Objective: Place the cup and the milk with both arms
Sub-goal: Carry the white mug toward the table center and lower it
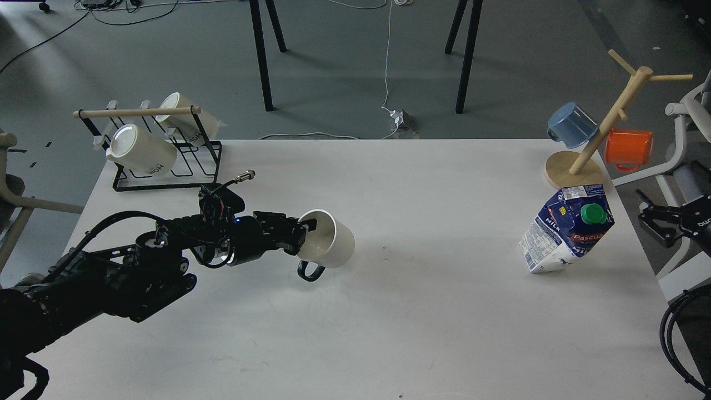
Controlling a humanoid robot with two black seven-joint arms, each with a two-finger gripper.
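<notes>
The white cup (333, 246) with a black loop handle hangs tilted on its side above the white table (389, 333), left of centre, its mouth facing my arm. My left gripper (303, 233) is shut on the cup's rim, one finger inside the mouth. The blue and white milk carton (566, 230) with a green cap stands upright on the table at the right. My right gripper (658, 222) is open, just off the table's right edge, a short way right of the carton and not touching it.
A black wire rack (161, 161) with two lettered white mugs stands at the back left. A wooden mug tree (605, 128) with a blue mug (572, 125) and an orange mug (629, 149) stands at the back right, just behind the carton.
</notes>
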